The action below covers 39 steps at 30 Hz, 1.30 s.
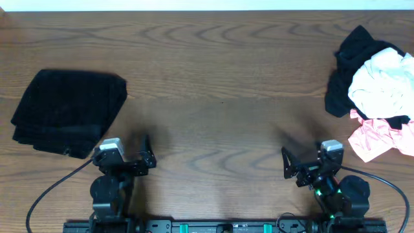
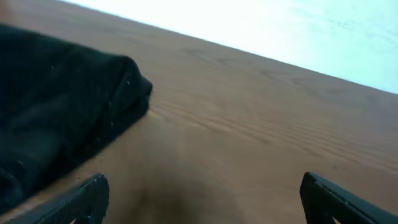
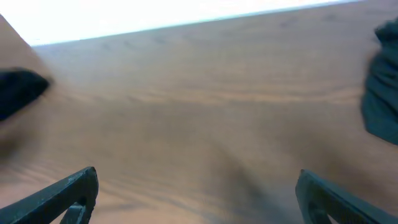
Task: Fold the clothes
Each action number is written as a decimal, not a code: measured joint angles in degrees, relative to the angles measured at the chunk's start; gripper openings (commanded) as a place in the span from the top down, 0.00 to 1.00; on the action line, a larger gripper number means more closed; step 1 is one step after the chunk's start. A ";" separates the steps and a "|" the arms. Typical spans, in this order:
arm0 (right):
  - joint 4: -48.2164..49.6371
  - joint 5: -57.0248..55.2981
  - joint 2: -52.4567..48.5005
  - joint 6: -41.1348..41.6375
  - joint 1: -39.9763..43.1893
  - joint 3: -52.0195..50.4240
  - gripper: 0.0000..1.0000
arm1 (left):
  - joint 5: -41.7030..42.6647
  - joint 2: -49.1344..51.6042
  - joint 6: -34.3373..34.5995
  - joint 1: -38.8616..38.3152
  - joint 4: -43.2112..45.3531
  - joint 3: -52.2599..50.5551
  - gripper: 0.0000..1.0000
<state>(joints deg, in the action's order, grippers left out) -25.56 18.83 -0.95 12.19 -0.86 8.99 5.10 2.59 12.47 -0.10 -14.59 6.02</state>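
Two tools low at the near edge of the desk (image 1: 220,71), well apart: left tool (image 1: 149,151) and right tool (image 1: 286,163), each spread to full width, empty, touching no cloth. Brown wood-grain desk, smooth, with long wavy figure. At far left, near the left tool, a black fold (image 1: 68,110): soft dark fabric stacked in flat layers, roughly four-sided, edges rounded. At far right, a loose pile (image 1: 372,97), crumpled and unfolded: black cloth (image 1: 343,71) at the back and left, white shirt (image 1: 385,81) bunched on top of it, pink cloth (image 1: 378,137) creased at the near side and cut by the picture's edge. Print on the white shirt not to be made out. From the left wrist: dark fingers (image 2: 87,196) at both lower corners, bare wood between, thick rounded edge of the black fold close at left. From the right wrist: blurred, fingers wide at the lower corners, bare wood between, a dark strip of cloth at the right edge, another dark shape at the left too blurred to name; white and pink out of this view.
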 measured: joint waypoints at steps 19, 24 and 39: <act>-0.13 5.77 -33.94 7.91 0.00 22.62 0.01 | 9.46 43.47 1.55 0.00 -28.46 43.89 0.02; -18.16 1.51 -52.19 -1.03 0.00 42.75 0.01 | 9.55 60.02 -1.36 0.00 -39.76 61.55 0.02; -33.16 -12.74 -74.90 -4.02 6.38 67.76 0.04 | 9.53 68.59 -2.45 0.00 -42.62 73.85 0.02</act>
<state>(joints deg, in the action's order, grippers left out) -58.72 6.09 -75.85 8.16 5.52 76.75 14.63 71.18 10.02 -0.10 -57.21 79.88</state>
